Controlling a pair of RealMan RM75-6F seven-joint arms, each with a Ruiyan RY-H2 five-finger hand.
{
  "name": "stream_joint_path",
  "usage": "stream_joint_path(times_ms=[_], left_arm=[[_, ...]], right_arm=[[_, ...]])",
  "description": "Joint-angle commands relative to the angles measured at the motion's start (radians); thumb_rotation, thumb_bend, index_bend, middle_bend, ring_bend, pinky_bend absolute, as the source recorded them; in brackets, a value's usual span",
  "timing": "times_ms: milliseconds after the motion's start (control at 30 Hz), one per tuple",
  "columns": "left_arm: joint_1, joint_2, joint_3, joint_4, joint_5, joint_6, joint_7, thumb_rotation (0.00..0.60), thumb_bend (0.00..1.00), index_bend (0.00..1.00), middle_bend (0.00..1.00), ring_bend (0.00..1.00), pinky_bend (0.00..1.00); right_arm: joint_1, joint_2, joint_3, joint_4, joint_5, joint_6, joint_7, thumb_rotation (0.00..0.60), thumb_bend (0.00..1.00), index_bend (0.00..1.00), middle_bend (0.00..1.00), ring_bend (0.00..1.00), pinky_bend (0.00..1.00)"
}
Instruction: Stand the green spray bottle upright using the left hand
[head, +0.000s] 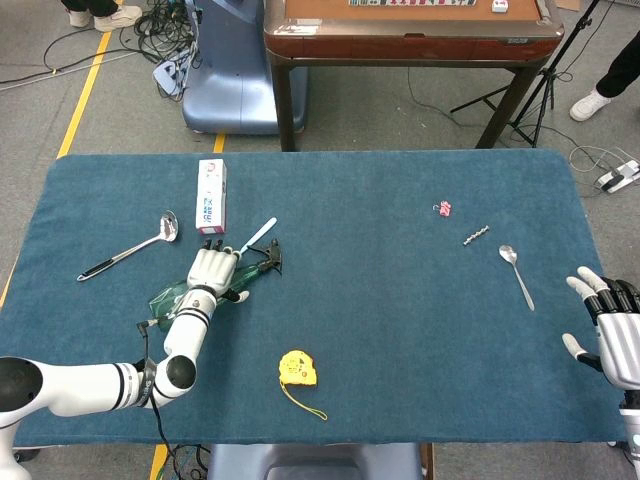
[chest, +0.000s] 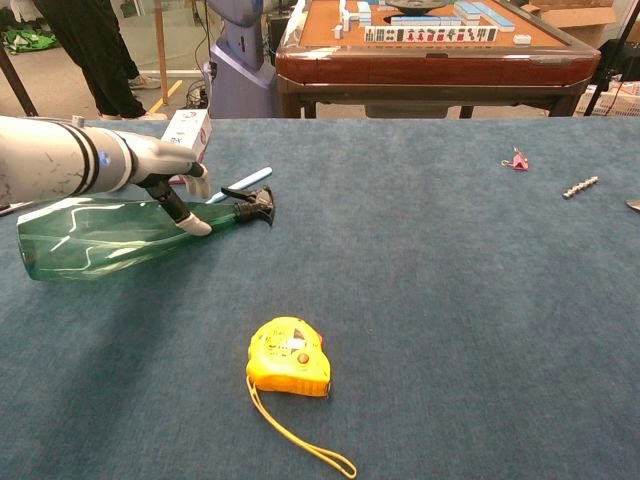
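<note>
The green spray bottle (chest: 90, 237) lies on its side at the table's left, its black spray head (chest: 255, 205) pointing right. In the head view the green bottle (head: 163, 298) shows on both sides of my arm. My left hand (chest: 170, 165) is over the bottle's narrow end near the neck, fingers stretched out across it (head: 213, 268). Its thumb (chest: 192, 223) touches the near side of the bottle; no closed grip shows. My right hand (head: 610, 325) rests open at the table's right edge, holding nothing.
A yellow tape measure (chest: 290, 358) lies in front of the bottle. A white box (head: 211, 196), a ladle (head: 130, 247) and a white stick (head: 258, 235) lie behind it. A spoon (head: 517, 272), a screw (head: 476, 235) and a pink clip (head: 443, 208) lie to the right.
</note>
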Motion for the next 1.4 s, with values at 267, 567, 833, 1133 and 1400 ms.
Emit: stream_joint_path(times_ms=[267, 567, 833, 1133, 1400], left_arm=[[-0.031, 0.004, 0.033, -0.058, -0.028, 0.009, 0.044, 0.354, 0.26, 0.25, 0.24, 0.07, 0.02], [-0.031, -0.036, 0.05, -0.022, 0.018, 0.047, 0.036, 0.586, 0.26, 0.31, 0.32, 0.13, 0.02], [-0.013, -0.063, 0.059, 0.016, 0.064, 0.067, 0.021, 0.6, 0.25, 0.38, 0.38, 0.2, 0.02], [0.035, -0.06, 0.049, 0.002, 0.206, 0.089, -0.067, 0.6, 0.25, 0.48, 0.5, 0.3, 0.05], [0.125, 0.065, -0.005, -0.14, 0.362, 0.08, -0.28, 0.6, 0.25, 0.51, 0.53, 0.32, 0.07]], right_arm=[[0.002, -0.005, 0.001, 0.005, 0.003, -0.006, 0.002, 0.6, 0.18, 0.2, 0.14, 0.12, 0.14], [-0.005, -0.003, -0.001, 0.008, 0.008, 0.0, 0.011, 0.6, 0.18, 0.2, 0.14, 0.12, 0.14], [-0.006, -0.004, -0.001, 0.014, 0.008, -0.002, 0.018, 0.6, 0.18, 0.2, 0.14, 0.12, 0.14], [-0.01, -0.004, 0.0, 0.018, 0.007, 0.003, 0.025, 0.6, 0.18, 0.2, 0.14, 0.12, 0.14], [-0.017, -0.002, -0.001, 0.02, 0.004, 0.012, 0.032, 0.6, 0.18, 0.2, 0.14, 0.12, 0.14]])
